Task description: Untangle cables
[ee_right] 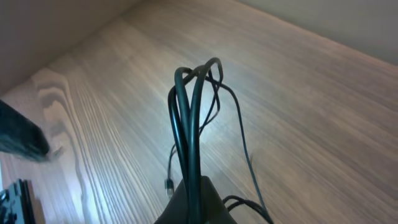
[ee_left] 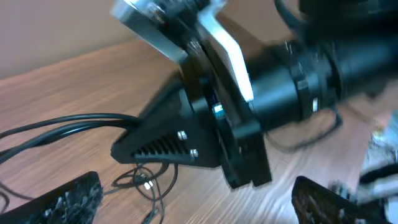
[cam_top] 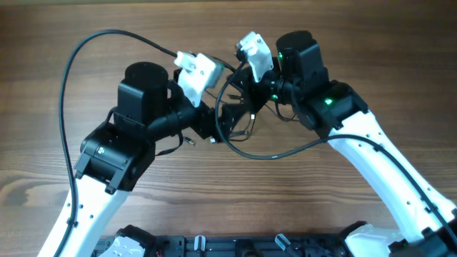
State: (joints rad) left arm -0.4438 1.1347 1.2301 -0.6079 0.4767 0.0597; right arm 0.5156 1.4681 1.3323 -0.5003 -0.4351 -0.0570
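Note:
The cables [cam_top: 240, 127] are thin black cords in a loose tangle at the table's middle, between the two grippers. One small plug end [cam_top: 189, 140] lies to their left. My right gripper [ee_right: 193, 194] is shut on a bundle of the cables [ee_right: 191, 118], which rises in loops in front of it, and a plug [ee_right: 168, 185] hangs beside it. In the left wrist view, my left gripper [ee_left: 196, 190] is open, its fingers wide apart high over the table. A small cable loop [ee_left: 147, 180] lies between them, under the right gripper's fingers [ee_left: 168, 149].
Thicker black arm cables [cam_top: 71, 71] [cam_top: 275, 154] arc over the left arm and sag across the table below the right arm. A black rail [cam_top: 235, 246] runs along the front edge. The wooden table [cam_top: 371, 57] extends on all sides.

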